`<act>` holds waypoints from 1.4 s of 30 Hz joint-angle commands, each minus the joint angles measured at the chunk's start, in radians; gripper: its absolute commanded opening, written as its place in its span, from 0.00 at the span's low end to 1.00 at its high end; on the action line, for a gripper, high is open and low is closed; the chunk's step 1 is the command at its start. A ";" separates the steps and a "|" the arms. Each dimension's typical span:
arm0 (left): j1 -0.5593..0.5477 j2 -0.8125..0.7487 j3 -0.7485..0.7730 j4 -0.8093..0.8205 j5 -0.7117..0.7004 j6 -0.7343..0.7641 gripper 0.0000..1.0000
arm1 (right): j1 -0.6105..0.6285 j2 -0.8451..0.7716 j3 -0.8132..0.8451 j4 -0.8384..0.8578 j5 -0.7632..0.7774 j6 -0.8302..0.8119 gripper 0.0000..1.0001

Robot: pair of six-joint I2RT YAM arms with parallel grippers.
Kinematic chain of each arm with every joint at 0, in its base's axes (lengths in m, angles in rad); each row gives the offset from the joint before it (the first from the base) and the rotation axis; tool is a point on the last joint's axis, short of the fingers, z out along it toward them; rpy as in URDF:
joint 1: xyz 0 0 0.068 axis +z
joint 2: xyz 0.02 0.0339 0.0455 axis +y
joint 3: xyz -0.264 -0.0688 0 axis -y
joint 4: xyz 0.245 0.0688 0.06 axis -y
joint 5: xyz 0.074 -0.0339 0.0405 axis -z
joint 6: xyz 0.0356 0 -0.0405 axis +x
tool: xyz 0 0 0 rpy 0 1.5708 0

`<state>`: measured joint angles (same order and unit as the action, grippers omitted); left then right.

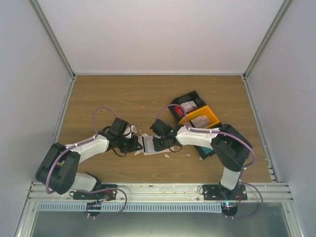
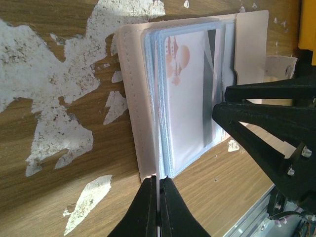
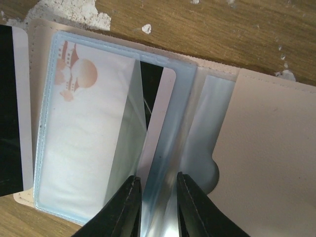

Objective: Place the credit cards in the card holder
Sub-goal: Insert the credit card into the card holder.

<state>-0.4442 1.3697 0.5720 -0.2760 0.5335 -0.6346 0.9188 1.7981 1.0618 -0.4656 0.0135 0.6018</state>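
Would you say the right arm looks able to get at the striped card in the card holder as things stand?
Probably yes: the right gripper sits just over the striped card, jaws apart astride its edge.

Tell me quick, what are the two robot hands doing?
Left gripper: shut, pinching a clear sleeve of the card holder.
Right gripper: open over the card holder, holding nothing.

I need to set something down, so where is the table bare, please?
Free: the table along the back wall, left of the bins; also the near strip in front of the wallet. Crowded: around the wallet and scraps.
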 commanded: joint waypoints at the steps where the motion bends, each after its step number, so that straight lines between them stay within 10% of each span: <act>1: -0.007 -0.021 -0.002 0.001 -0.008 0.021 0.00 | -0.009 0.038 -0.035 -0.005 -0.006 0.004 0.21; 42: -0.005 -0.055 0.015 0.013 0.026 -0.003 0.00 | -0.045 0.006 -0.153 0.118 -0.064 0.019 0.00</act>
<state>-0.4442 1.3487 0.5720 -0.2733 0.5587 -0.6289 0.8864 1.7649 0.9642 -0.3130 -0.0410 0.6106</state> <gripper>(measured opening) 0.023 0.012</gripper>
